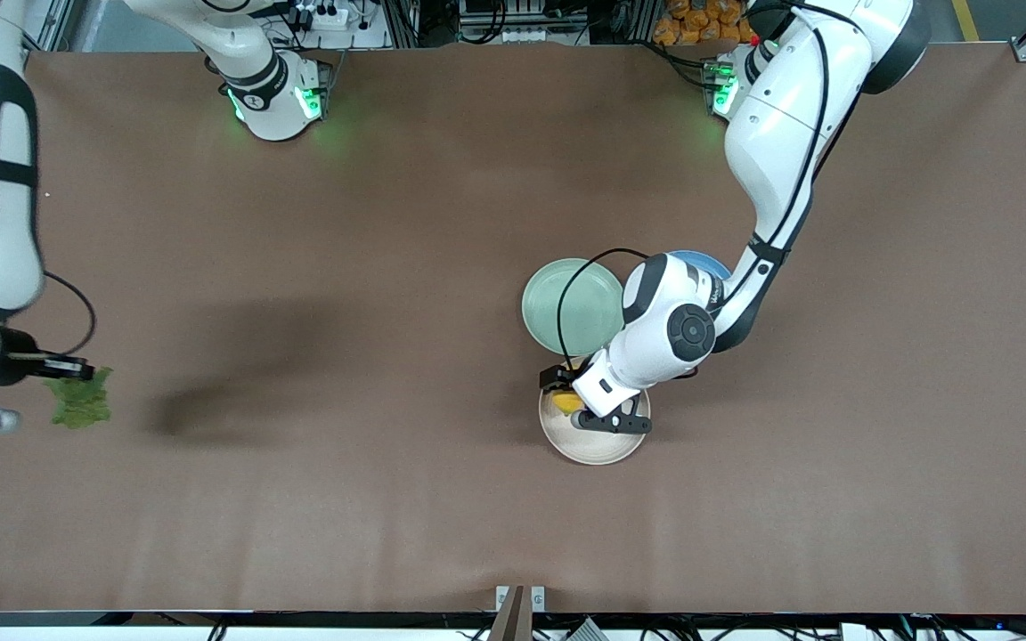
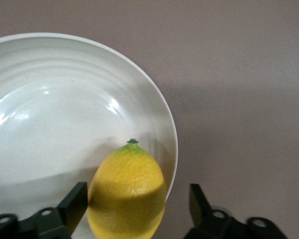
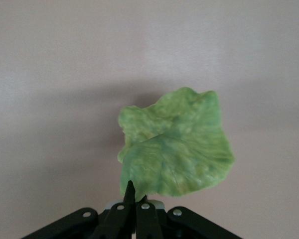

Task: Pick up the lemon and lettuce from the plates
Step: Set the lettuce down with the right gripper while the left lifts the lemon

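Three plates, front view: a mint green plate and a blue plate lie side by side mid-table; a cream plate sits just nearer the front camera.
Lemon, front view: the lemon lies on the cream plate, mostly covered by the left gripper.
Lettuce, front view: the lettuce hangs from the right gripper over bare table at the right arm's end.
Left wrist view: jaws stand open either side of the lemon; one finger touches it, the other stands apart. Lemon rests by the cream plate's rim.
Right wrist view: jaws are pinched tight on the lettuce's edge, leaf above the table.
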### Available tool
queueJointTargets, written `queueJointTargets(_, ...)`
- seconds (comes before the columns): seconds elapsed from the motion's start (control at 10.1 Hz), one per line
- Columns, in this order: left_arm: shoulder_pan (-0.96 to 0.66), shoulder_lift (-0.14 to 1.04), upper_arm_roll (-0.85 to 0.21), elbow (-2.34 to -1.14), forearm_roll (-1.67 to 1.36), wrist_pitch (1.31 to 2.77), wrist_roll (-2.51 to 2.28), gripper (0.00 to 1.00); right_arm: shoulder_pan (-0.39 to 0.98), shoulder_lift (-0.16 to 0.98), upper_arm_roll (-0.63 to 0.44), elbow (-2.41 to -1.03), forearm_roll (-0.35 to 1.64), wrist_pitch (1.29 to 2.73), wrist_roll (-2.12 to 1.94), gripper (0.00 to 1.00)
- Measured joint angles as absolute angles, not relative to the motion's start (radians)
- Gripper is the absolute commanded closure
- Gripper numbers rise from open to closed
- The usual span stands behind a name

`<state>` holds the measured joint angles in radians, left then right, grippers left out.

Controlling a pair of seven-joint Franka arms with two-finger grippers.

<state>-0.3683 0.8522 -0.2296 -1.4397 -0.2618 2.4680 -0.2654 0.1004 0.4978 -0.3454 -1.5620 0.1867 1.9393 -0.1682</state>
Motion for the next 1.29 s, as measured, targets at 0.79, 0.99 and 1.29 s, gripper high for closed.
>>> queueJointTargets(0.79,-0.353,0.849,-0.228,-1.425,-0.262,2.483,-0.310,1.00,0.126,0.625,-0.193,-1.743,0.193,2.336,0.008,0.00)
queueJointTargets(0.99,-0.316,0.820,-0.226,-1.417,-0.262,2.473,-0.310,1.00,0.121,0.614,-0.195,-1.743,0.193,2.343,0.009,0.00)
queueJointTargets(1.29,-0.244,0.758,-0.217,-1.417,-0.262,2.370,-0.310,1.00,0.086,0.488,-0.186,-1.721,0.193,2.330,0.009,0.00)
